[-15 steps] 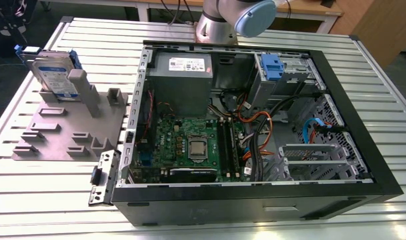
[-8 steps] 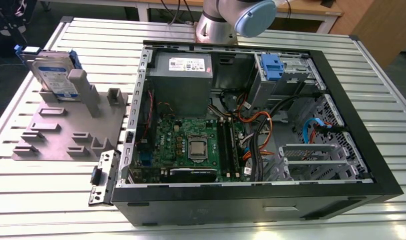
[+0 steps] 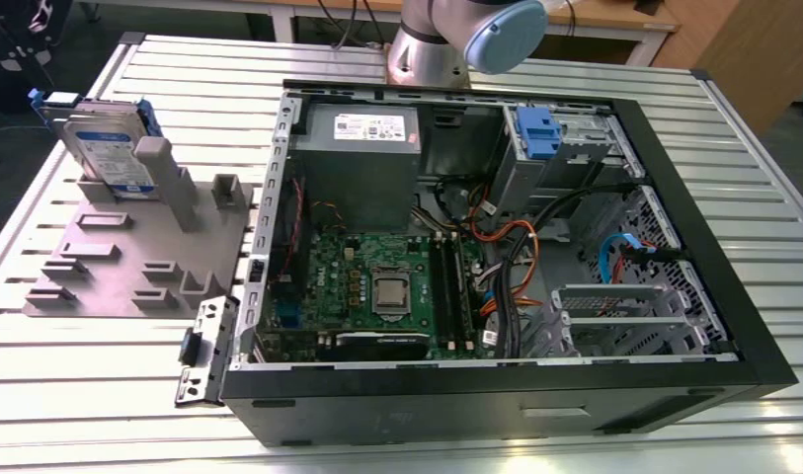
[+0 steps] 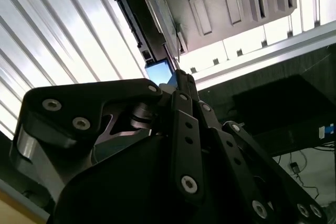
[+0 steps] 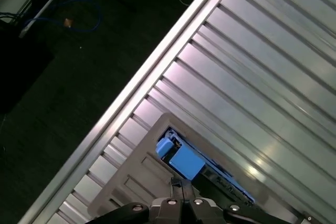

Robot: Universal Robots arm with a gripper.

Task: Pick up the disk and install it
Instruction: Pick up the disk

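Gripper (image 5: 176,182): fingers pressing together into one tip in both wrist views, pinching nothing, hanging in the air above the table (image 5: 252,77).
Gripper to disk: pointing down at the disk (image 5: 181,161); blue bracket end showing just past the tip in the first wrist view; judging a gap between them, not touching.
Disk axis: top edge running as a long thin line roughly along the table slats, passing under the tip; blue end nearest the gripper (image 4: 180,74) in the second wrist view, disk (image 4: 157,71) stretching away from it.
Disk place: standing on edge in the grey fixture plate (image 3: 124,262), leaning by a grey post, at the exterior view's left (image 3: 105,148); nothing gripping it there.
Fixture plate: lying flat on the table, just beside the computer case (image 3: 507,247), other slots and blocks sitting bare.
Computer case: lying open, side panel off, motherboard and cables showing; drive bay with small blue latch (image 3: 538,133) at the far corner, well apart from the disk.
Arm (image 3: 500,30): standing behind the case, reaching up out of the exterior view.
Task progress: judging pick-up not yet done.
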